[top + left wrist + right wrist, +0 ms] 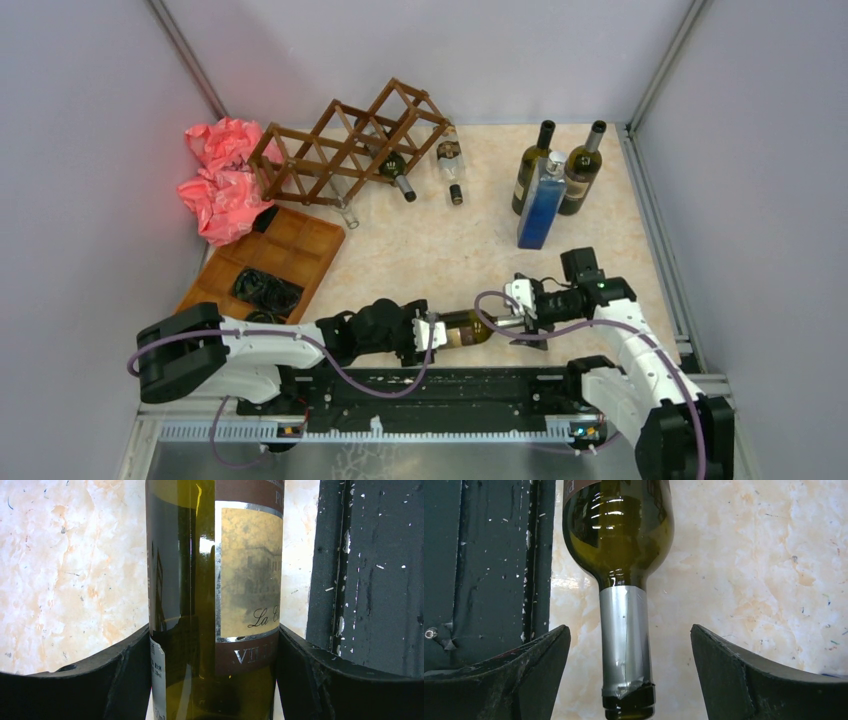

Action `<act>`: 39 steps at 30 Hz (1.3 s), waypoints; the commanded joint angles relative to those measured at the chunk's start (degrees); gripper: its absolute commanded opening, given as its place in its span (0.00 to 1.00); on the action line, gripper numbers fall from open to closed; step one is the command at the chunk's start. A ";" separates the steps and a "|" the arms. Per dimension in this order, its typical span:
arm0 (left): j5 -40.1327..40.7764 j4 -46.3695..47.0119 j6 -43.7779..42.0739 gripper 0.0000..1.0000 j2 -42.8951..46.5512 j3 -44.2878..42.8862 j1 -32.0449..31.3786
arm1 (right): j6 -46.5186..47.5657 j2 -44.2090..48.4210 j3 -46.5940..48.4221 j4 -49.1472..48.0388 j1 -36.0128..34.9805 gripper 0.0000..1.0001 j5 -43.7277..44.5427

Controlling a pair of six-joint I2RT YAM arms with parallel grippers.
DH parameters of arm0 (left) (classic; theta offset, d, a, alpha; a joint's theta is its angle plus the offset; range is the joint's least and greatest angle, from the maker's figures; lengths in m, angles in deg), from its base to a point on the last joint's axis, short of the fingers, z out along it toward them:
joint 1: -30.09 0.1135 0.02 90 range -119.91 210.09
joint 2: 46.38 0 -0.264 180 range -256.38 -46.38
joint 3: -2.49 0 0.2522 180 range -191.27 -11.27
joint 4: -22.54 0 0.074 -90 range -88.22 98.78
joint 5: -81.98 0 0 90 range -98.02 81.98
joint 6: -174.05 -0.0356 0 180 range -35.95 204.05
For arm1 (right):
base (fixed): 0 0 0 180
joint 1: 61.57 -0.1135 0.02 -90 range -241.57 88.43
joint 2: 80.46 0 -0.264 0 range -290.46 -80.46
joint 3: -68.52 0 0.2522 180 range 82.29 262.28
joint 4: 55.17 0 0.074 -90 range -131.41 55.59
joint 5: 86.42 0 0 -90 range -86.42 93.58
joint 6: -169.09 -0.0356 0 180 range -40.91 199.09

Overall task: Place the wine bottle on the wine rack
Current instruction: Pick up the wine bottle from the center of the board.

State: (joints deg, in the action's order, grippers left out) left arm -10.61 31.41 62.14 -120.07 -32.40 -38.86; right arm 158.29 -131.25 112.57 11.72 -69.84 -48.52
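So the wine bottle is horizontal, well away from the wine rack, off to the rack's near-right side. The left gripper is clamped tight on its labelled body. The right gripper is spread wide around the neck, with neither finger touching it.

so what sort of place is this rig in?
Probably a robot lab test cell, not a home: plain grey walls box in a table, two arms are bolted to a black rail at its near edge, and the rack and bottles look like staged props.
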 commanded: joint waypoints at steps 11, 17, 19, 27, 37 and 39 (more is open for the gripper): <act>-0.29 3.79 0.52 0.00 0.69 -0.54 0.37 | -12.95 -2.16 -1.60 -16.22 -10.84 0.72 5.66; -0.18 2.80 -0.65 0.00 -0.12 -1.80 0.39 | -16.97 -4.03 -0.87 -18.58 -15.98 0.57 7.23; -0.19 2.45 -0.85 0.00 -0.49 -2.21 0.39 | -17.34 -4.69 -0.63 -18.61 -16.97 0.50 7.64; -0.40 2.71 -1.02 0.00 -1.04 -2.47 0.39 | -17.45 -3.81 -0.09 -17.59 -17.24 0.54 6.14; -0.66 2.20 -1.27 0.00 -1.80 -3.48 0.39 | -18.83 -4.91 1.22 -16.20 -19.47 0.54 5.29; -0.68 2.15 -1.13 0.00 -1.81 -3.48 0.39 | -19.84 -4.83 1.35 -16.88 -19.41 0.54 5.79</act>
State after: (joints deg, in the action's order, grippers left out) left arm -9.32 29.29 59.93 -121.27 -33.93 -38.64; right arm 140.04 -135.77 111.61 -3.91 -87.78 -39.82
